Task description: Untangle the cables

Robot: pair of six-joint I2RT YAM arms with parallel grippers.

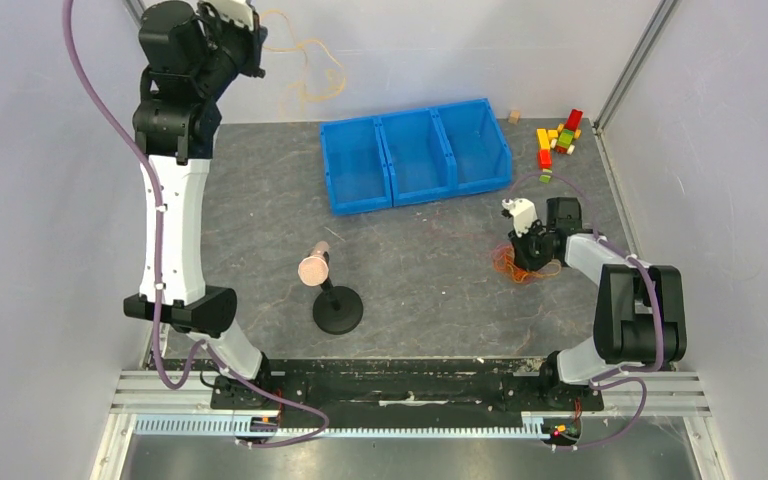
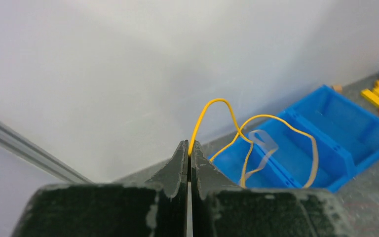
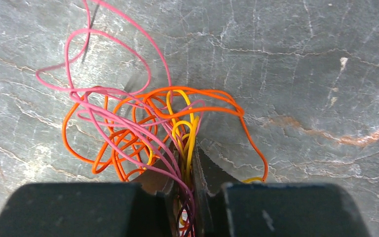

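Note:
My left gripper (image 1: 250, 25) is raised high at the back left, shut on one yellow cable (image 2: 229, 126) that hangs from its tips in loose loops (image 1: 312, 72) in front of the back wall. My right gripper (image 1: 520, 250) is low over the table at the right, shut on a tangle of cables (image 3: 143, 128), orange, pink and yellow, with strands running between its fingers (image 3: 212, 170). The rest of that tangle (image 1: 510, 265) lies on the grey table next to the gripper.
A blue bin (image 1: 415, 152) with three compartments stands at the back middle. A pile of coloured blocks (image 1: 558, 138) lies at the back right. A black round-based stand with a pink head (image 1: 325, 290) stands in the middle near the front.

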